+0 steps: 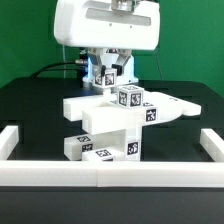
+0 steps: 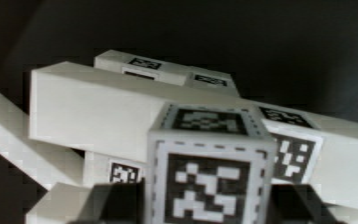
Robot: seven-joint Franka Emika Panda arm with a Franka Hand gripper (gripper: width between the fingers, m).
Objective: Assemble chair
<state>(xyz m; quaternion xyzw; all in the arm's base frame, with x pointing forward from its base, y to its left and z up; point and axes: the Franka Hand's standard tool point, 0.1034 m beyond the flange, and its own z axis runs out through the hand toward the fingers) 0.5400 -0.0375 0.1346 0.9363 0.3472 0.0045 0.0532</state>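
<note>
On the black table (image 1: 30,105), inside the low white border rails (image 1: 100,172) that fence the work area like a shallow tray, the white blocky plastic chair (image 1: 110,125) with small black-and-white square tags stands in the centre of the exterior view, partly put together. The two-finger gripper (image 1: 113,78) reaches down just above it, in the upper middle of the frame. Its jaws are about half open, pinching a tagged white cube, large in the lower middle of the wrist view.
</note>
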